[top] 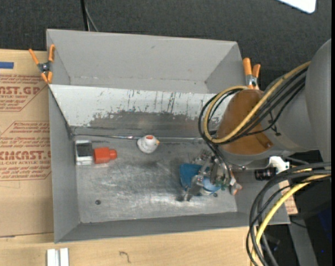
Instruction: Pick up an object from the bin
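Grey bin (140,60) holds four things: one grey block and one red block (105,155) at nine, one white knob (148,143) at twelve, one blue lump (188,174) at three by the gripper (212,180); I cannot tell its grip.

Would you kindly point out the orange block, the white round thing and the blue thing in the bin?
orange block (105,155): camera view, middle of its top face.
white round thing (148,143): camera view, its reddish centre.
blue thing (187,174): camera view, its left half.

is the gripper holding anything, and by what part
Cannot be told. The gripper is down at a blue thing on the right of the bin, but a hold on it cannot be made out.
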Robot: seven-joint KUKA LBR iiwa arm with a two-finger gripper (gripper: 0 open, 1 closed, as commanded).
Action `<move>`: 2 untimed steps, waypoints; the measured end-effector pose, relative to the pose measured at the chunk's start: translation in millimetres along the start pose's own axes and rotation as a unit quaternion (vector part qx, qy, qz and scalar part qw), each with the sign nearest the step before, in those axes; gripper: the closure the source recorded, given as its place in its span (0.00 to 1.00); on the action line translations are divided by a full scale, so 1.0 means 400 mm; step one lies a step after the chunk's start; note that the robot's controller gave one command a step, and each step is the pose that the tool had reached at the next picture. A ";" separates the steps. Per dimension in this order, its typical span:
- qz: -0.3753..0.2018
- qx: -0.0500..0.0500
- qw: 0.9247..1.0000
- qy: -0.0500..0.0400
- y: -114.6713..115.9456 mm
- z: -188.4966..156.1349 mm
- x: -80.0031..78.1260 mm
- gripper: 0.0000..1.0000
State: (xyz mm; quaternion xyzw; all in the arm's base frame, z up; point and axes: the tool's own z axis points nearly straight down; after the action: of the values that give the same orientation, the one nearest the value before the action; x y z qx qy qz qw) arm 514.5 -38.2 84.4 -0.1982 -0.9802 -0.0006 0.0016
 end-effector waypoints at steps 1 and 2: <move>0.000 0.000 1.000 0.000 0.000 -0.044 -0.001 1.00; 0.001 0.000 1.000 -0.002 0.001 -0.069 -0.002 1.00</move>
State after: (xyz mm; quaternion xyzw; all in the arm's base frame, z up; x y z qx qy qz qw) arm 515.4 -38.4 112.2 -0.1990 -0.9800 -0.0004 0.0000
